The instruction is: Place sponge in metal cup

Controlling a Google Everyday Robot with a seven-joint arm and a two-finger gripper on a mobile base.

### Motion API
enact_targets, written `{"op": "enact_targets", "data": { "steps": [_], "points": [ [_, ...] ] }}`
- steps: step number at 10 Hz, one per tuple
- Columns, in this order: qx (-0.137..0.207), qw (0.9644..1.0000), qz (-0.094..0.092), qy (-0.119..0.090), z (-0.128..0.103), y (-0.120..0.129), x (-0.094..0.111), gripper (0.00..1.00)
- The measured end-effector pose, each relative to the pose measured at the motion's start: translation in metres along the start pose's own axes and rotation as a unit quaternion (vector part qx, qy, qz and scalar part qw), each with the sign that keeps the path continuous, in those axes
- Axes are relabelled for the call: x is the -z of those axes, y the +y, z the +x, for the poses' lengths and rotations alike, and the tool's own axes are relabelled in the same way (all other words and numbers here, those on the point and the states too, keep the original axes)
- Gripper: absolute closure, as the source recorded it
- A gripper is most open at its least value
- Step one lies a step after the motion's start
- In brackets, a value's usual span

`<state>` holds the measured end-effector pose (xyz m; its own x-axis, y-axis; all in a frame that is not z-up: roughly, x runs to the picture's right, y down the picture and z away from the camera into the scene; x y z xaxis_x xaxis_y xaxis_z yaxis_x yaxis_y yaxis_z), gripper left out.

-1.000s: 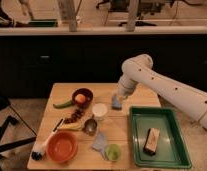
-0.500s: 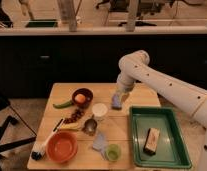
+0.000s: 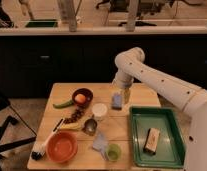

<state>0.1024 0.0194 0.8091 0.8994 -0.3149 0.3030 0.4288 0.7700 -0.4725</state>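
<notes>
A white cup [image 3: 99, 111] stands mid-worktop [image 3: 62, 90]. Behind it to the left sits a dark bowl [image 3: 82, 96] holding an orange fruit [image 3: 80, 99], with a green vegetable [image 3: 62, 104] further left. In front and to its left are an orange bowl [image 3: 62, 146] and a brush [image 3: 44, 145], and in front a small green cup [image 3: 114, 151]. To its right, a green tray [image 3: 162, 117] carries a brown packet [image 3: 152, 140]. The claw [image 3: 122, 97] hangs just behind and to the right of the white cup.

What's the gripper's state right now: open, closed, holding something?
Gripper: open and empty, above the far side of the table, right of the white cup.
</notes>
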Motion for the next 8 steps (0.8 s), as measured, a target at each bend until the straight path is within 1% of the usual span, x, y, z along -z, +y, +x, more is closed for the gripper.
{"op": "enact_targets", "data": {
  "steps": [2,4,6,8],
  "points": [
    [0.021,0.9998,0.0,0.003,0.0018,-0.0078,-0.0014,0.2],
    [0.05,0.9987,0.002,0.005,0.0037,-0.0111,-0.0027,0.2],
    [0.09,0.9958,0.013,0.004,0.0045,-0.0123,-0.0031,0.2],
    [0.116,0.9929,0.026,0.01,0.0068,-0.012,-0.0023,0.2]
  ]
}}
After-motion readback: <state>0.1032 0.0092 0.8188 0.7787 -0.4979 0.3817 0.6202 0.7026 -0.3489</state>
